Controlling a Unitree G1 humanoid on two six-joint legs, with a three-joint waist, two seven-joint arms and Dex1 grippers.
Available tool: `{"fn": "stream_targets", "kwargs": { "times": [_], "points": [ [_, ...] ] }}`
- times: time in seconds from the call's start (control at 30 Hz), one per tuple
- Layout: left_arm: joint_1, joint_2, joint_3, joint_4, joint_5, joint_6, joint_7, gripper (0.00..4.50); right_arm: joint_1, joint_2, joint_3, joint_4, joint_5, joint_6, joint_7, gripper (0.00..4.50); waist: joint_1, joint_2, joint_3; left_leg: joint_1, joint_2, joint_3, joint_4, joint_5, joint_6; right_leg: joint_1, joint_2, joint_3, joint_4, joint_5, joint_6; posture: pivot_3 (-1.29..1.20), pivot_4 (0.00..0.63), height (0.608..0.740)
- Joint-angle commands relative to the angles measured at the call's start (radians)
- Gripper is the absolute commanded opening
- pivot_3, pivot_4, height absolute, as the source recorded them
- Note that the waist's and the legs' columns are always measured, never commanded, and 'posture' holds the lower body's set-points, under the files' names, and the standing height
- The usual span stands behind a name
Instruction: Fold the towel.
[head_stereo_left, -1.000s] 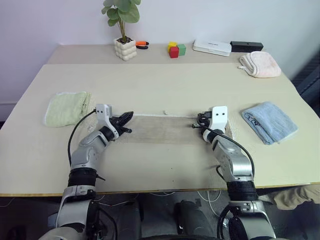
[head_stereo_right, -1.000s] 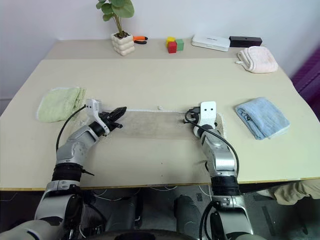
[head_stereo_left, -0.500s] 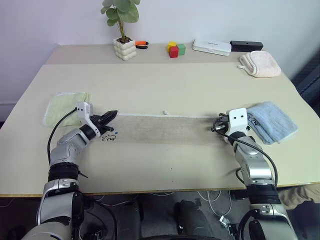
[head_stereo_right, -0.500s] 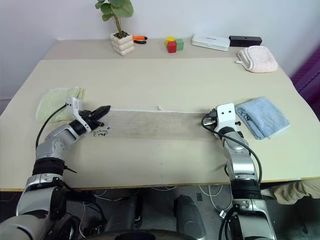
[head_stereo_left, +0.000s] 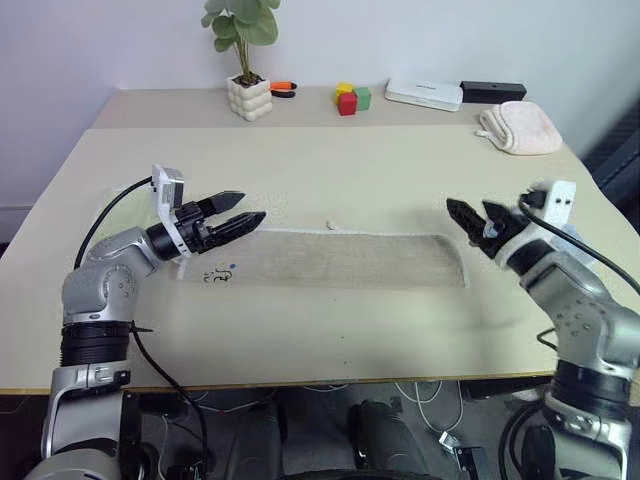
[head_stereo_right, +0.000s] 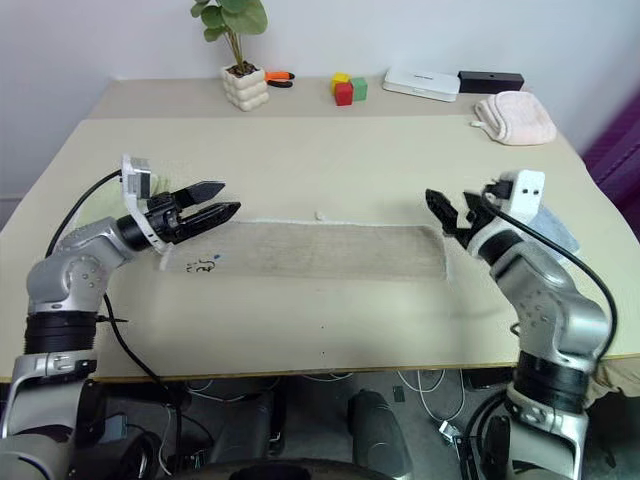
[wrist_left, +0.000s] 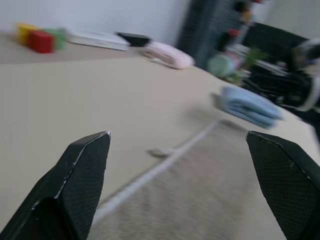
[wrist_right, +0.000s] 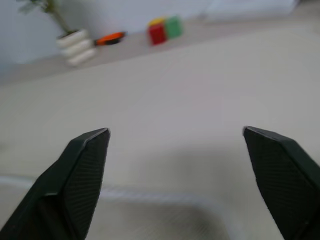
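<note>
The towel (head_stereo_left: 345, 259) lay as a flat strip, soft and limp; its short ends looked easiest to pinch. Left gripper (head_stereo_left: 243, 216) and right gripper (head_stereo_left: 473, 215) hovered spread, empty.

No text, label, brand or number can be read. A small dark scribble-like mark (head_stereo_left: 219, 274) sits near the left corner of the towel (head_stereo_left: 350, 259), too small to make out.

The robot's arms were silver-grey metal with black banded joints. Each wrist carried a white camera block above its black two-fingered gripper, with a black cable looping back behind it.
</note>
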Motion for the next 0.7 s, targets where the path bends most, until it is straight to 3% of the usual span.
{"fn": "stream_targets", "kwargs": {
  "times": [0.03,0.17,0.3,0.5,0.7],
  "points": [
    [0.016,0.084,-0.011,-0.005,-0.004,-0.077,-0.197,4.50,0.119,0.002,-0.115,-0.154,0.347,0.119,-0.106,4.44,0.000,0.000,0.000,0.000,0.000,0.000,-0.003,0.000,0.000,0.000,0.000,0.000,-0.001,0.000,0.000,0.00,0.150,0.740],
    [-0.003,0.103,-0.004,0.046,-0.013,-0.147,-0.318,4.50,0.266,0.047,-0.158,-0.179,0.519,0.053,-0.307,4.44,0.000,0.000,0.000,0.001,0.000,0.000,-0.006,0.000,0.000,0.000,0.000,0.000,-0.007,-0.001,-0.002,0.00,0.150,0.740],
    [-0.034,0.106,-0.033,0.093,0.004,-0.146,-0.371,4.50,0.393,0.087,-0.124,-0.211,0.603,-0.009,-0.415,4.44,0.002,0.000,0.000,0.000,0.000,0.001,-0.006,0.000,0.000,0.001,-0.001,0.000,-0.011,-0.001,-0.002,0.00,0.150,0.740],
    [-0.048,0.115,-0.055,0.104,0.010,-0.205,-0.443,4.50,0.444,0.156,-0.065,-0.173,0.739,-0.142,-0.568,4.44,-0.004,0.000,0.000,0.000,0.000,0.001,-0.007,0.000,0.000,0.001,-0.001,0.001,-0.012,-0.001,-0.002,0.00,0.150,0.740],
    [-0.052,0.137,-0.058,0.124,0.013,-0.228,-0.445,4.50,0.427,0.154,0.001,-0.123,0.809,-0.228,-0.628,4.44,-0.003,0.000,0.000,0.000,0.000,0.001,-0.007,0.000,0.000,0.001,0.000,0.001,-0.012,-0.001,-0.002,0.00,0.150,0.740]
  ]
}}
